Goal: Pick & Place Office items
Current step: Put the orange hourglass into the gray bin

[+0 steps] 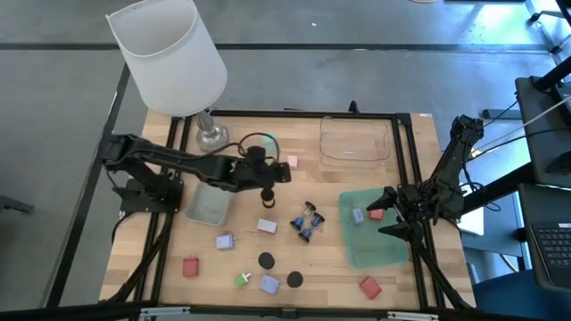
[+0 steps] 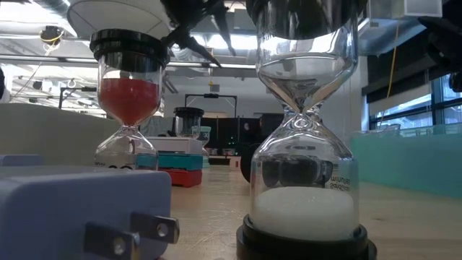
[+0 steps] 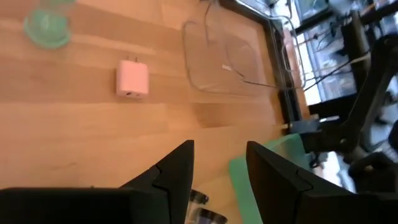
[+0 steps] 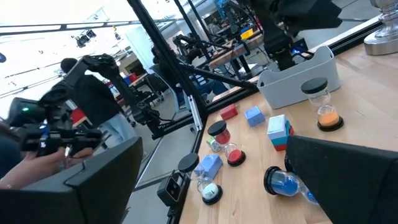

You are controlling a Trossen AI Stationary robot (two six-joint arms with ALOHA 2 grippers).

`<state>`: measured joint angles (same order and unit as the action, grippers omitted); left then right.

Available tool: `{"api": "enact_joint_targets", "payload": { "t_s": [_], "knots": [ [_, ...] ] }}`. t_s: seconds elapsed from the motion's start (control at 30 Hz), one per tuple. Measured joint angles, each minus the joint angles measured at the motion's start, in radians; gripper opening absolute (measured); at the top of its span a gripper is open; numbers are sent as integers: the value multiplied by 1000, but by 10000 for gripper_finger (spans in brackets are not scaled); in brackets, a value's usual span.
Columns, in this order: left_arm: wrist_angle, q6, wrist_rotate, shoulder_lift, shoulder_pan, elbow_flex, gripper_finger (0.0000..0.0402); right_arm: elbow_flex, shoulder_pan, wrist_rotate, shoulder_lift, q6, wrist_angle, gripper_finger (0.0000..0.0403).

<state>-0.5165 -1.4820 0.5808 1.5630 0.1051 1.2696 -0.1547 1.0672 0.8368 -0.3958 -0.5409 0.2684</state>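
Early days. Only two items are placed: a small lilac-blue plug block (image 1: 357,215) and a small red block (image 1: 376,212) lie in the translucent green tray (image 1: 379,250) at the right edge of the wooden desk (image 1: 330,263).

The clear plastic tray (image 1: 357,143) in the corner above it looks bare.

Left to do, all loose on the desk:
- pink plug block (image 1: 292,161), mid-desk toward the lamp-side edge
- one lilac-blue block and a stack of white, teal and red blocks (image 1: 225,241), mid-desk
- cluster of small sand timers with blue sand (image 1: 308,221), mid-desk
- two upright black-topped sand timers (image 1: 266,260), red block (image 1: 191,266), green bit (image 1: 243,280), another lilac block (image 1: 269,283) and red block (image 1: 370,286), along the opposite edge

My left gripper (image 1: 268,190) hangs over mid-desk beside the small grey bin (image 1: 207,207). Its fingers are part open and I see nothing between them.

My right gripper (image 1: 390,217) is over the green tray, spread wide and empty.

I'd call it a small fraction done.
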Motion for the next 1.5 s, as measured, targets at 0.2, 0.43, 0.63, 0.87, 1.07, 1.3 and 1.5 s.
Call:
{"api": "enact_joint_targets", "payload": {
  "t_s": [0.2, 0.43, 0.63, 0.87, 1.07, 1.3, 1.5],
  "knots": [
    [-264, -9, -50, 110, 0, 152, 144, 0, 0, 0, 0, 0, 0, 400],
    [-366, -17, -117, 161, -2, 206, 185, 0, 0, 0, 0, 0, 0, 400],
    [-448, -38, -165, 161, 3, 206, 255, 0, 0, 0, 0, 0, 0, 400],
    [-498, -94, -190, 161, 6, 206, 337, 0, 0, 0, 0, 0, 0, 400],
    [-512, -94, -192, 178, 5, 205, 382, 0, 0, 0, 0, 0, 0, 400],
    [-551, -131, -221, 240, 2, 206, 399, 0, 0, 0, 0, 0, 0, 400],
    [-547, -137, -310, 293, -27, 205, 400, 0, 0, 0, 0, 0, -3, 400]
  ]
}}
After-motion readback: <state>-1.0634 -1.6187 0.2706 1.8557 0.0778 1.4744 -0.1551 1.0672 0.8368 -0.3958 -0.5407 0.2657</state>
